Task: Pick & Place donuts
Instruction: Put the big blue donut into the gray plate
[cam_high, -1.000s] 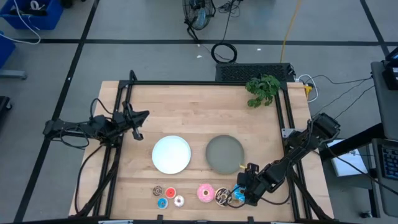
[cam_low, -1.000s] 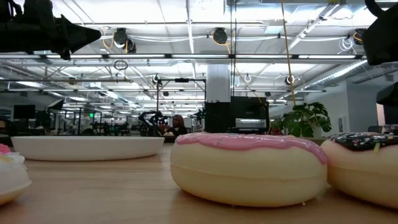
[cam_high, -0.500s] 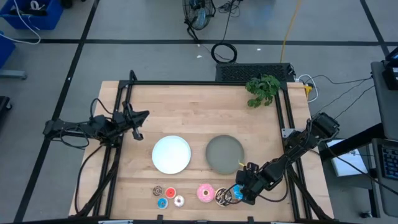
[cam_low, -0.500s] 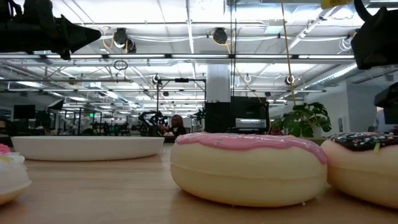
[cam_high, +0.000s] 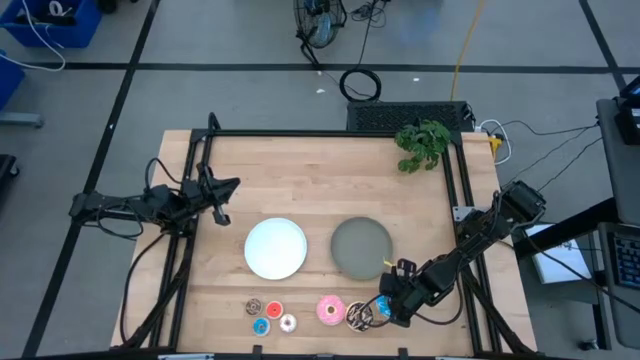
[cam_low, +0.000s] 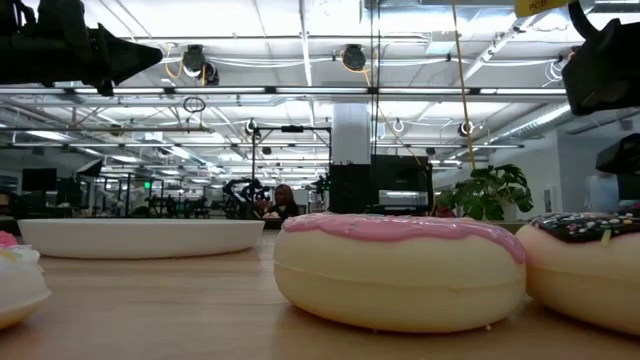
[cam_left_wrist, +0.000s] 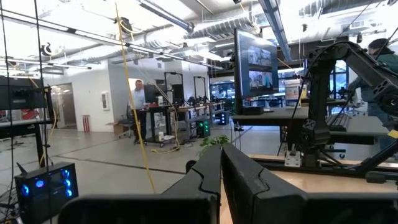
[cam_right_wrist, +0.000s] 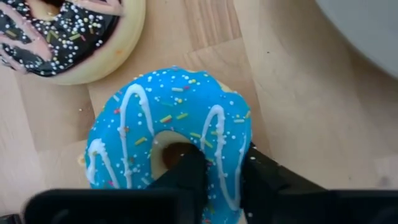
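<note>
Here we are reaching our right arm in from the desk's (cam_high: 330, 170) right edge, stretched low toward the near edge, with the right gripper (cam_high: 385, 308) tipped down over the blue donut (cam_right_wrist: 171, 134). In the right wrist view one finger (cam_right_wrist: 186, 171) is sitting in the donut's hole and the other is pressing its outer rim, so the jaws are clamped on the ring's near side while it is lying on the wood. The dark brown sprinkled donut (cam_high: 359, 316) is lying just beside it, and the pink donut (cam_high: 331, 310) is next along the near edge. Further left we are seeing the four tiny donuts (cam_high: 269, 316) in a cluster. The white plate (cam_high: 275, 248) and the grey plate (cam_high: 361, 247) are sitting side by side in the middle of the desk. Our left arm is waiting at the desk's left edge, the left gripper (cam_high: 222, 190) raised and level, its jaws pressed together.
</note>
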